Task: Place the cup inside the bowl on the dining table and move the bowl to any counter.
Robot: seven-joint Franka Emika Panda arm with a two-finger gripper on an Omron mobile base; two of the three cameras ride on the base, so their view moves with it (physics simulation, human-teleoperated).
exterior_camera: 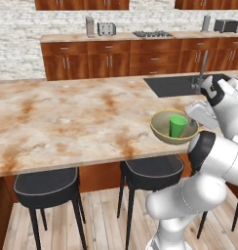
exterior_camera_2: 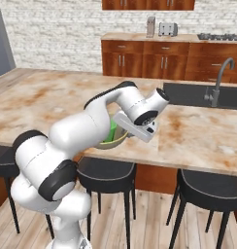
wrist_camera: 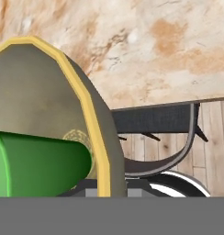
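Observation:
The olive-tan bowl (exterior_camera: 162, 129) with a yellowish rim sits at the near edge of the dining table (exterior_camera: 67, 117), right of centre. The green cup (exterior_camera: 178, 125) stands inside it. My gripper (exterior_camera: 194, 122) is at the bowl's right rim, shut on it. In the hand view the bowl (wrist_camera: 40, 92) fills the left side. Its yellow rim runs down between my dark fingertips (wrist_camera: 137, 184), and the cup (wrist_camera: 40, 165) lies across the lower left. From the right base view my arm covers most of the bowl (exterior_camera_2: 110, 142). Whether the bowl rests on the table or hangs just above it, I cannot tell.
A black sink (exterior_camera: 174, 85) with a faucet (exterior_camera: 203, 66) is set into the table behind the bowl. Three dark stools (exterior_camera: 45, 185) (exterior_camera: 152, 171) stand under the near edge. The counter (exterior_camera: 116, 36) with wooden cabinets runs along the back wall, holding a toaster and a stovetop.

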